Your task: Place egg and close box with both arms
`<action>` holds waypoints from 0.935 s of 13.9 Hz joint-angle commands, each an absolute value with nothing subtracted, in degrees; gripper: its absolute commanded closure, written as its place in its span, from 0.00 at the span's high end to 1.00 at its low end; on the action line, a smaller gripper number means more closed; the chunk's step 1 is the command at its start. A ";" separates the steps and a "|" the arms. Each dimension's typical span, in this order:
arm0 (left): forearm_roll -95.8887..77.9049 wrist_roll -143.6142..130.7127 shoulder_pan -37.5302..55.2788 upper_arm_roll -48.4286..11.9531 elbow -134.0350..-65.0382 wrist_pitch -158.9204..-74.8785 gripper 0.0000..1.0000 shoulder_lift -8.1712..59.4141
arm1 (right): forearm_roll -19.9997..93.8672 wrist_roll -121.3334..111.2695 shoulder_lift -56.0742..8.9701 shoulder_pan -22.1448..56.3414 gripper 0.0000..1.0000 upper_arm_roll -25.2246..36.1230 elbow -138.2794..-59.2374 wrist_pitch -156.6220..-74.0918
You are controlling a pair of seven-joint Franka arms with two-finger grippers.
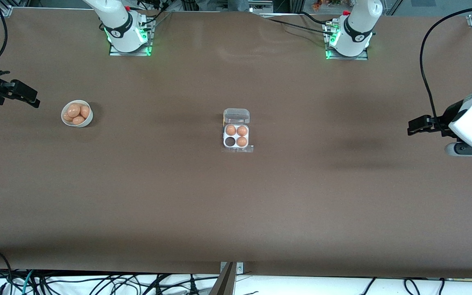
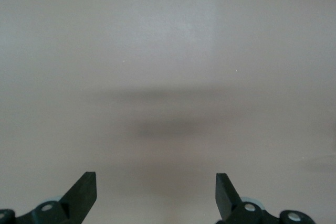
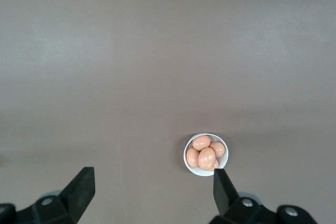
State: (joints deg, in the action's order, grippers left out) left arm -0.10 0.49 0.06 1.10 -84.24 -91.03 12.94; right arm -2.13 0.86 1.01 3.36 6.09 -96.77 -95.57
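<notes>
The box point(image 1: 236, 146), a white four-cup tray, sits mid-table with its clear lid point(image 1: 236, 116) folded open toward the robots' bases. Three of its cups hold orange-brown eggs point(image 1: 241, 141); the cup point(image 1: 230, 141) nearest the front camera on the right arm's side is bare. More eggs point(image 1: 74, 110) point(image 3: 207, 158) lie piled in a round white bowl point(image 1: 87, 122) point(image 3: 187, 163); nothing marks one as the egg. My right gripper point(image 1: 34, 99) point(image 3: 154, 179) hovers open and holds nothing beside that bowl. My left gripper point(image 1: 411, 127) point(image 2: 156, 182) hangs open over bare table at the left arm's end.
A brown mat point(image 1: 236, 205) covers the whole table. Both arm bases point(image 1: 127, 30) point(image 1: 350, 35) stand along the edge farthest from the front camera. Cables point(image 1: 96, 282) lie under the table's near edge.
</notes>
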 commanded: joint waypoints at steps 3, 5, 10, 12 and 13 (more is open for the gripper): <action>-0.61 1.23 -0.35 1.06 -82.79 -89.82 1.00 12.74 | -1.67 0.70 1.49 3.16 1.00 6.15 -97.03 -95.10; -0.70 1.41 -0.35 1.05 -82.79 -89.91 1.00 12.74 | -1.67 0.53 1.49 3.25 1.00 6.15 -97.03 -95.19; -0.53 1.41 -0.35 1.05 -82.71 -90.00 1.00 12.83 | -1.67 0.18 1.49 3.16 1.00 6.15 -97.03 -95.19; -0.53 1.41 -0.35 1.14 -82.71 -90.00 1.00 12.83 | -1.67 0.09 1.49 3.16 1.00 6.15 -97.03 -95.19; -0.53 1.41 -0.35 1.06 -82.71 -90.00 1.00 12.75 | -1.67 -0.09 1.49 3.16 1.00 6.15 -97.12 -95.19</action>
State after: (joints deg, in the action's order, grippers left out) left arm -0.10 0.51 -0.12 1.18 -83.63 -91.01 12.93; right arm -2.11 0.87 1.01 3.36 6.10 -96.77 -95.57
